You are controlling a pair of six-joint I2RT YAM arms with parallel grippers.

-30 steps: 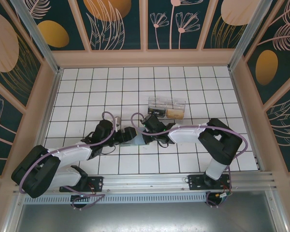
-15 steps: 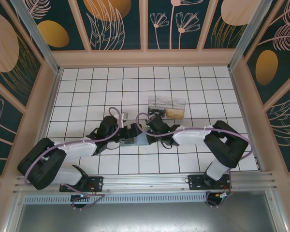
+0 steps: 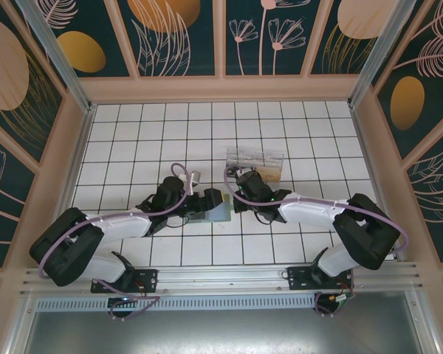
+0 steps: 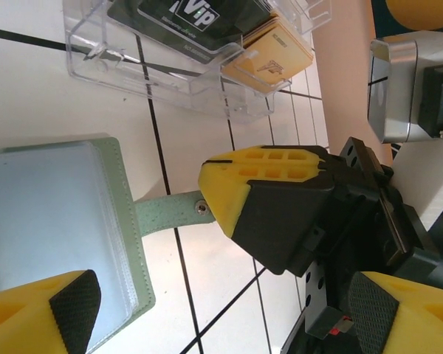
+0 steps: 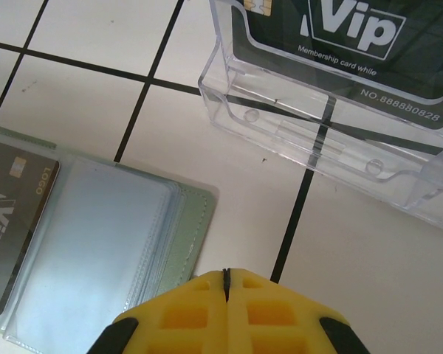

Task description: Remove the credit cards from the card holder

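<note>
Both arms stretch low from their bases toward the middle, elbows bent out to either side. The left gripper point(image 3: 209, 201) has its yellow fingers point(image 4: 37, 313) spread wide apart. The right gripper point(image 5: 226, 282) sits close by, facing it, with its yellow fingers pressed flat together and no gap between them.

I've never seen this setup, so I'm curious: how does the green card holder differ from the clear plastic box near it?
The card holder is soft, grey-green and lies flat open on the tiles; the clear box is rigid, see-through plastic. The card holder shows one dark card in a sleeve; the clear box holds a black membership card and a tan card. Both hold cards marked Vip.
</note>
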